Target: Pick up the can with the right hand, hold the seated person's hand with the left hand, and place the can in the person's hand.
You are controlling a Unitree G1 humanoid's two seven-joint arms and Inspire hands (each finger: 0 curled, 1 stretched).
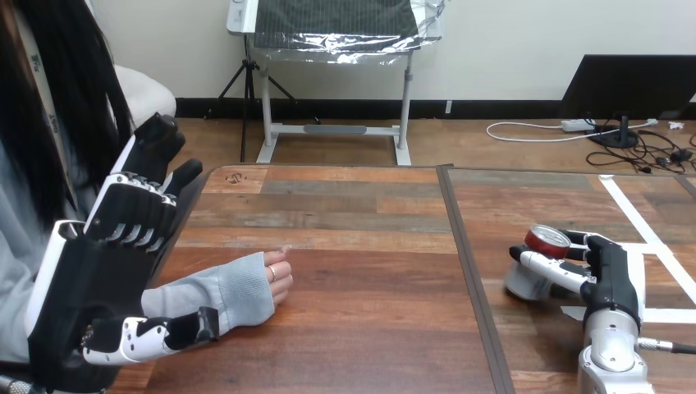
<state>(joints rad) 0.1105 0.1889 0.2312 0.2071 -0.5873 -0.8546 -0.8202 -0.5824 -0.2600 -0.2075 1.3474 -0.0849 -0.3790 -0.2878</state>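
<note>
A can [533,261] with a red top and silver body stands tilted on the right part of the table. My right hand [611,275] reaches it from the right side, with its fingers [584,240] and thumb curled round it. The person's hand [277,277] rests on the table at the left, loosely curled, with a grey sleeve [222,295] over the wrist. My left hand [123,238] is raised beside the person's forearm with its fingers straight. Its thumb [152,336] lies just in front of the sleeve; I cannot tell whether they touch.
A dark seam [466,271] splits the wooden table into left and right boards. White tape lines [648,238] mark the right board around my right hand. The person sits at the table's left side.
</note>
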